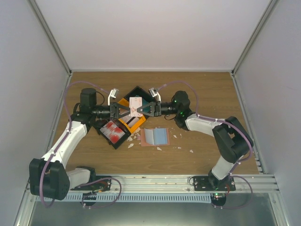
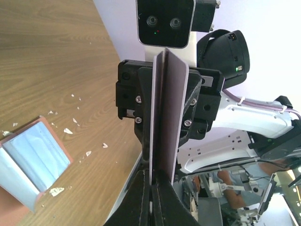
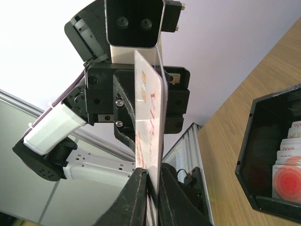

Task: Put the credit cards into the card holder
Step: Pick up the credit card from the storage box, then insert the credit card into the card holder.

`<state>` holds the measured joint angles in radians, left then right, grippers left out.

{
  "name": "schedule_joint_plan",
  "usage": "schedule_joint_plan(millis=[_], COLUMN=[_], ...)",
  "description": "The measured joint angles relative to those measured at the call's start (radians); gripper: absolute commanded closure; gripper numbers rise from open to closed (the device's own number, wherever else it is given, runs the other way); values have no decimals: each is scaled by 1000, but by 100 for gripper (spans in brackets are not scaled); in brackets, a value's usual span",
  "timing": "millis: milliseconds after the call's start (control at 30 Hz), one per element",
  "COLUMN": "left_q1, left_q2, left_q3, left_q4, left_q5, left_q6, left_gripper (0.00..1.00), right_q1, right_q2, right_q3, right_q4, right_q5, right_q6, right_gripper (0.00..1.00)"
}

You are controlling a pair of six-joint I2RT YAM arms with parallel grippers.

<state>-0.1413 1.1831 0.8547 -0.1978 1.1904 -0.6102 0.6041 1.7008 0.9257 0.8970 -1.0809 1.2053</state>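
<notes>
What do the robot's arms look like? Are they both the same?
Yes, twins. The left arm and right arm have white shells, chunky black joints and thin purple cables. The left gripper and right gripper are black two-finger pincers.

Left wrist view — the credit card (image 2: 169, 117) stands nearly edge-on, so its print is unreadable; the card holder (image 2: 33, 150) is cut off by the left edge. Right wrist view — the tray (image 3: 249, 155) and the stacked cards (image 3: 291, 167) inside run off the right edge. Top view: the left tool (image 1: 126, 112) and right tool (image 1: 145, 109) hide part of the tray; card print too small to read.
</notes>
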Motion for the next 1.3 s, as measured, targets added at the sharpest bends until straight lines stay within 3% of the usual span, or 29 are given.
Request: schedule_joint_plan(millis=[400,500,700,800,967,1100,1300], left_q1=[2,16,53,57,30,-89,-341], left_q2=[0,-2,-5,-19,-55,-95,-124], left_q3=[10,15,61,88,53,-47,-191], left_q4=[-16,-24,-114,-164,-185,-155,-59], left_q5=[-25,-29,-81,-146,-246,-338,-552], left_q6=[-27,-27,21,61,64,6,-125], left_gripper=[100,100,100,100,100,100,100], right_q1=[-53,-60,-115,-169,-202,-193,-132], right_q2=[-24,-33,-89,-153,-320,-462,-587], right_q3=[-63,-74,-152,-194,-194,-197,-273], right_q4=[-8,-7,-19,-126,-507,-787,-1027], right_q5=[7,10,23,46,208,407,639], right_q6=[-5,-5,-17,-87,-326,-471,-544], right_gripper=[92,97,100,100,100,99,100])
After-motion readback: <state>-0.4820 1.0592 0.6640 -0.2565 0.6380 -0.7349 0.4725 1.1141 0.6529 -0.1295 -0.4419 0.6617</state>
